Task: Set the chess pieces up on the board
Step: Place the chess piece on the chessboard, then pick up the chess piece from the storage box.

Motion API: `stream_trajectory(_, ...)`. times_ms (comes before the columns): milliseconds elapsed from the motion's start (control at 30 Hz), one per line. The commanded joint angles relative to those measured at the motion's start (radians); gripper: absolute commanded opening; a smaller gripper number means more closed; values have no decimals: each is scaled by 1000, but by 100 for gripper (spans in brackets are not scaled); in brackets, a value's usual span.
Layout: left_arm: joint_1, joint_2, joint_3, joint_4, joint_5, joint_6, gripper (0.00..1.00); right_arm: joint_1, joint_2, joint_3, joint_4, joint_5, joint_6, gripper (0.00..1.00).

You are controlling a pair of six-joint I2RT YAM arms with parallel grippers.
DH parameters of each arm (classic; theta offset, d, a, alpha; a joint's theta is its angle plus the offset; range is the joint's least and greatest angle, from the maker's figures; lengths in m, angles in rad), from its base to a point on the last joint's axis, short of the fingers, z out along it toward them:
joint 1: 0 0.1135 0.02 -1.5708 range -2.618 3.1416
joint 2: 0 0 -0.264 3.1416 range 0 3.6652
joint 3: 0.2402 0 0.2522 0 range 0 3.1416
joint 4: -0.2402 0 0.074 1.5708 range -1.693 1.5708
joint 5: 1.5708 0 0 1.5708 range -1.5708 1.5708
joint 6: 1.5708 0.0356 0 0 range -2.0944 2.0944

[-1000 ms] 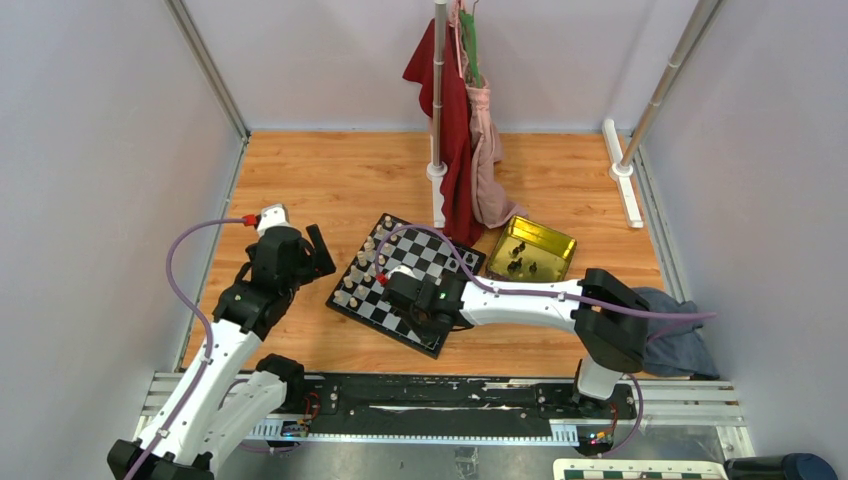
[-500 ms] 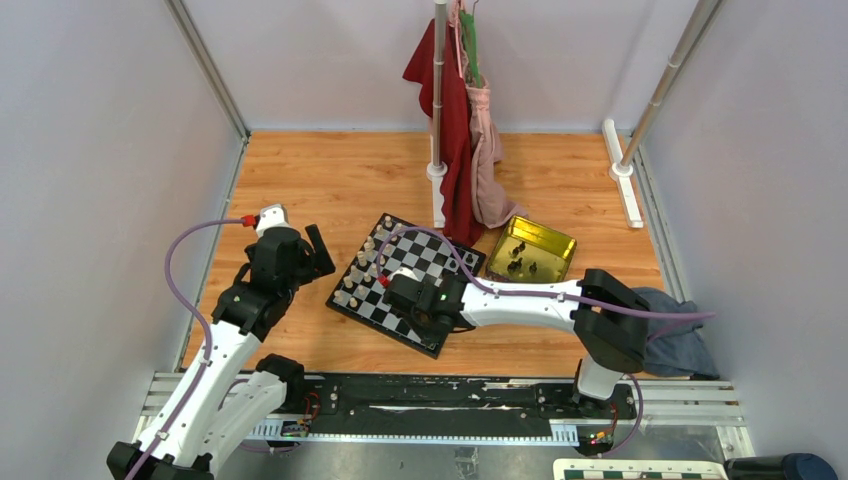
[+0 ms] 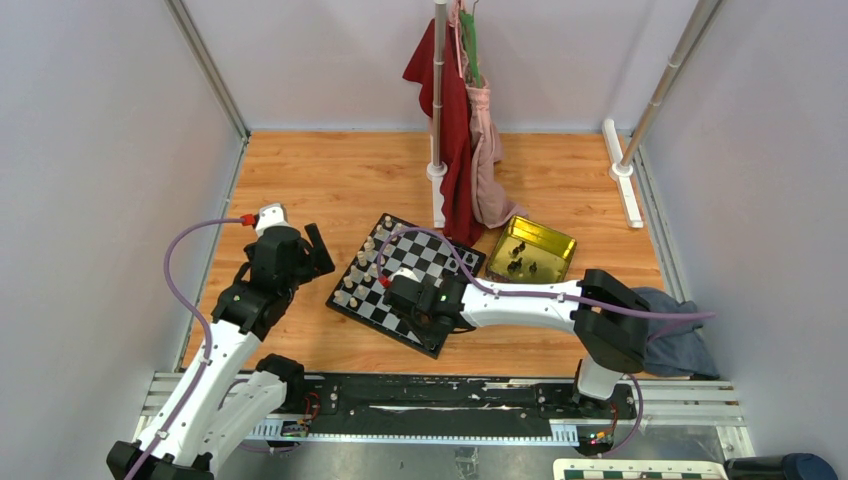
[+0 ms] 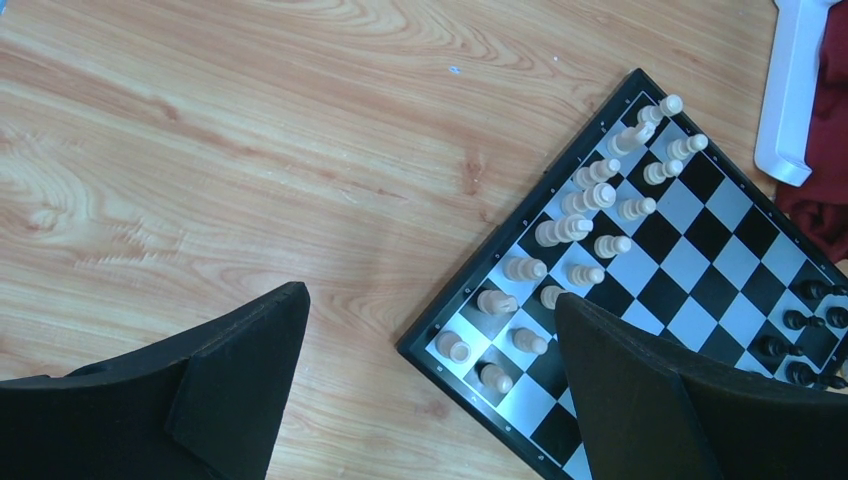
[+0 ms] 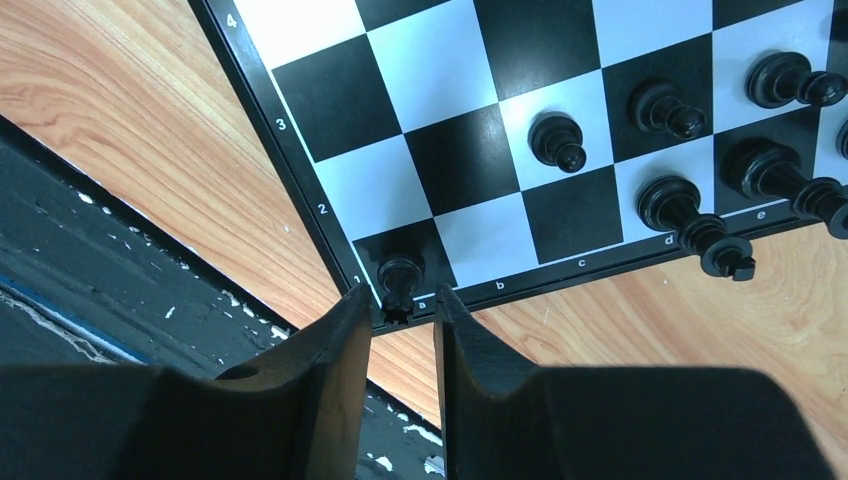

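Right gripper (image 5: 403, 300) low over the near corner of the board (image 3: 432, 256). Fingers parted only narrowly, a black rook (image 5: 400, 276) between the tips, upright on the corner square. A sliver of gap shows on one side of it; can't tell if the other finger touches. Reads as a placement, not a carry.

Left gripper (image 4: 430, 300) spread wide, holding nothing, hovering off the board's left edge.

Done so far: cream pieces (image 4: 585, 200) fill two rows along the board's left side. On the right side, besides the rook, other black pieces (image 5: 690, 215) stand in the outer two rows.

Left to do: the two outer-row squares next to the rook are bare, as are the two second-row squares by that corner. Several black pieces lie in the tray (image 3: 548, 236), right of the board. Judged well past halfway.
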Motion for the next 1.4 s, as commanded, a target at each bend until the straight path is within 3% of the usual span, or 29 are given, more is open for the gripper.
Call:
stream_trajectory(0, -5, -2, 26, 2, -25, 6, 100, 15, -26, 10, -47, 23, -15, 36)
stream_trajectory(267, -5, -2, 36, 6, -20, -7, 100, 15, -52, 111, -149, 78, -42, 39)
stream_trajectory(500, -5, -11, 23, 25, -19, -24, 100, -24, -97, 297, -297, 253, -32, 46)
stream_trajectory(633, -5, -13, 11, 33, -18, -27, 100, -140, -166, 280, -325, 350, 25, 49)
stream_trajectory(933, -5, -15, -29, 64, -8, -36, 100, -531, -352, 41, -170, 330, 62, 50)
stream_trajectory(1100, -5, -12, -40, 86, 2, -37, 100, -691, -300, -33, -77, 272, 61, 49)
stream_trajectory(1367, -5, 3, -45, 108, -2, -23, 100, -776, -167, -18, 10, 227, 49, 48)
